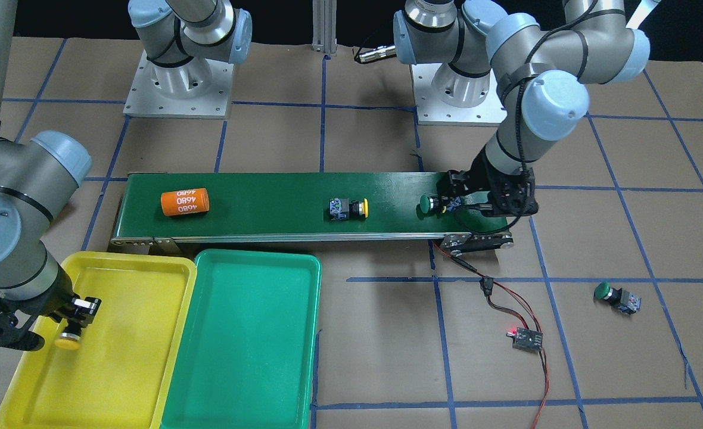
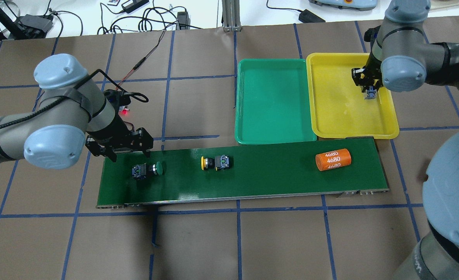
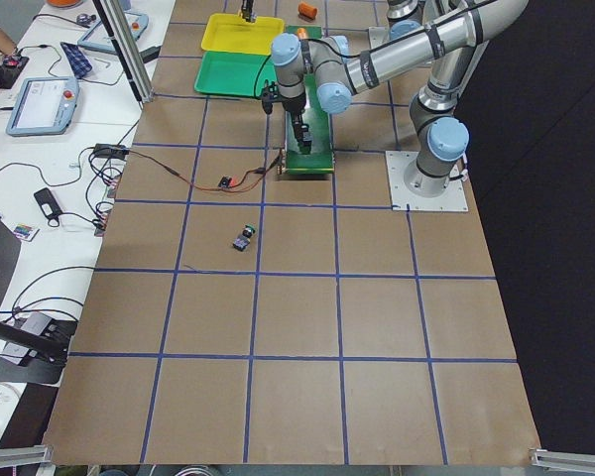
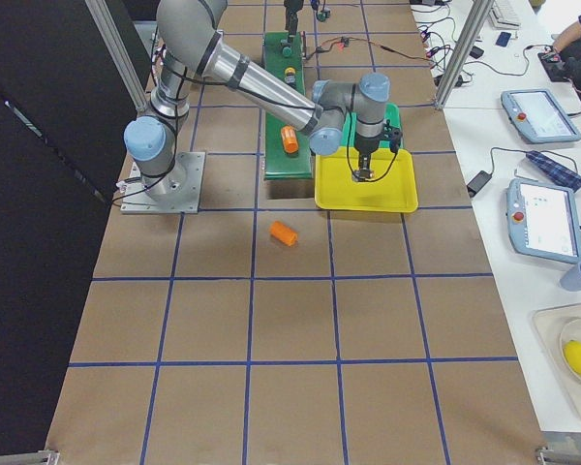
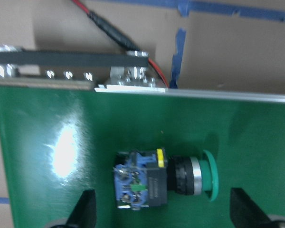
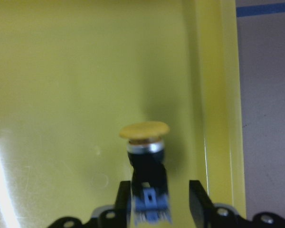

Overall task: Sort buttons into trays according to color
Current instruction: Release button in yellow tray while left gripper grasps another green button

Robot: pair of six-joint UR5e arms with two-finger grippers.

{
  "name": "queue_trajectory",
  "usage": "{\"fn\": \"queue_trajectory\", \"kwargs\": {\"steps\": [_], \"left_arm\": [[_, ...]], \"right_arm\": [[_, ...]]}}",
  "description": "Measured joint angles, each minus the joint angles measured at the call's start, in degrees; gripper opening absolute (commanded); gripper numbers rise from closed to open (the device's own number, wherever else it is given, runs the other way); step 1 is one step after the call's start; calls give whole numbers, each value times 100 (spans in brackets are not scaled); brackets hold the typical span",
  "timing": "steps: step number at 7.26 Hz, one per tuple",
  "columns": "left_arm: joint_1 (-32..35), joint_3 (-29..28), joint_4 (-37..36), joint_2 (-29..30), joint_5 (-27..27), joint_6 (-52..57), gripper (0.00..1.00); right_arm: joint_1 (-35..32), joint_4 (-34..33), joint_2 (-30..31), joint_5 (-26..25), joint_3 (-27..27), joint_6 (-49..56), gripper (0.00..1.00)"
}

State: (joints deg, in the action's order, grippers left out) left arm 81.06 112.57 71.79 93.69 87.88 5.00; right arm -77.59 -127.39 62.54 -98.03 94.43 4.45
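Though unseen overhead, green btn (image 1: 617, 297) loose in front view.

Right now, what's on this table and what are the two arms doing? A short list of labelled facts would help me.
Left pincer: open, above a green button lying on the conveyor belt
Right pincer: over the yellow tray, around a yellow button; grip unclear
Also on belt: another yellow button, orange cylinder marked 4680
Off belt: second green button on the table
Green tray: no buttons in it yet
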Motion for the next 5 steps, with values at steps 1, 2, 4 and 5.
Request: {"fn": "queue_trajectory", "kwargs": {"steps": [1,2,4,5], "left_arm": [[-468,-431,237,198,27,597,100],[-899,-873,324,537,98,1518,100],[-1450,-1718,44,1402,438,3447,100],[-1606,-2113,-270,1847,527,4427,100]], "right_arm": [[2,39,10,-3,13,3,100],[-4,175,62,47,7,-8,100],[-18,641,380,400,-19,-38,100],[-28,971,662,507,-2,-61,100]]}}
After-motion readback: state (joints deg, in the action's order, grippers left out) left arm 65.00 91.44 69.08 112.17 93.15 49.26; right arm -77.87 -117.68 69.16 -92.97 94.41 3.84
